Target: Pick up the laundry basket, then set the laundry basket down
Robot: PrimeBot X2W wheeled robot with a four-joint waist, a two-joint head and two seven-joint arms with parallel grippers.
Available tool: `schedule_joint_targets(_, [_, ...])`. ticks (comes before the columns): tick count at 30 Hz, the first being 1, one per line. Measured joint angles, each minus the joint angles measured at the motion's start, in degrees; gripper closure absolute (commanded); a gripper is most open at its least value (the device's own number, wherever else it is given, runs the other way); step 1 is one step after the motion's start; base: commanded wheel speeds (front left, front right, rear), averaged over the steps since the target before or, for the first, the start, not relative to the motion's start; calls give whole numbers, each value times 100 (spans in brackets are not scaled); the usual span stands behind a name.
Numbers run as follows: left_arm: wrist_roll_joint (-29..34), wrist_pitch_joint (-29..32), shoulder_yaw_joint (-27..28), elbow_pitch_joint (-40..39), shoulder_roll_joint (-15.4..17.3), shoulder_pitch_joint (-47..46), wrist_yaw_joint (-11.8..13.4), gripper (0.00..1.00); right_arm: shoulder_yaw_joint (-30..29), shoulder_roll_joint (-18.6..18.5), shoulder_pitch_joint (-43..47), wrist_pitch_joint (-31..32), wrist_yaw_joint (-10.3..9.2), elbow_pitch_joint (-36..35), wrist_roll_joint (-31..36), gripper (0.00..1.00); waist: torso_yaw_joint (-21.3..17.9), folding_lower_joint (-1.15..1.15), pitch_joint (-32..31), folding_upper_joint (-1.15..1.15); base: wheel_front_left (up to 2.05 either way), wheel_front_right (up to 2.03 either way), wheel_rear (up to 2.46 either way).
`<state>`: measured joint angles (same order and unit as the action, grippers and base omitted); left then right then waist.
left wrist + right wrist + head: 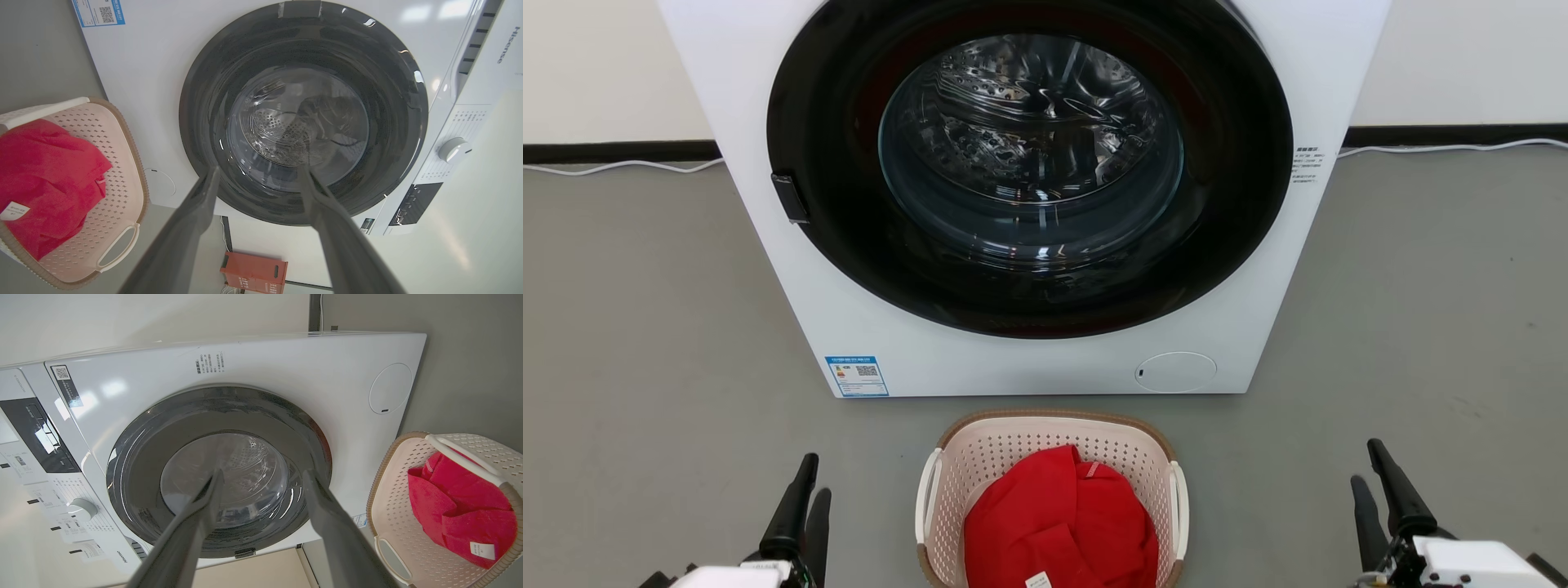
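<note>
- Head view: reach not yet begun; basket at bottom centre; left claw lower left, right claw lower right, well apart from it, fingers up.
- Left wrist view: left claw spread wide, holding nothing; basket at left edge.
- Right wrist view: right claw spread, empty; basket lower right; calls next for closing on its white side handles.

Between the left gripper and right gripper, the laundry basket runs off the bottom edge at its near end, red cloth hiding its floor.
</note>
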<state>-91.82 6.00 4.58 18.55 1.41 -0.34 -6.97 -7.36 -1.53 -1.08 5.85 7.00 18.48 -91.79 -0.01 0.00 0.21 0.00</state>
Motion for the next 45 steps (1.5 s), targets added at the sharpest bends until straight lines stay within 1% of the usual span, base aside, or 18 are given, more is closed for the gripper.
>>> schedule_joint_targets(11, [-11,-169,-121,-63,0,69,0,0,113,3,81,-136,-1,-73,14,0,3,2,12,0,0,0,0])
schedule_joint_targets(17, [124,-259,-177,-69,8,69,0,0,188,-22,81,-243,-1,-80,283,0,1,2,25,0,0,0,0])
schedule_joint_targets(30, [834,-495,-183,-69,10,69,0,0,199,-30,81,-449,-1,-114,1474,0,6,1,25,0,0,0,0])
schedule_joint_targets(39, [1537,-617,-183,-69,14,69,-1,0,240,-68,80,-594,-1,-183,2482,0,17,1,23,0,0,0,0])
schedule_joint_targets(45, [2115,-724,-181,-62,20,69,-1,0,263,-111,79,-671,-1,-272,3165,0,29,1,19,0,0,0,0])
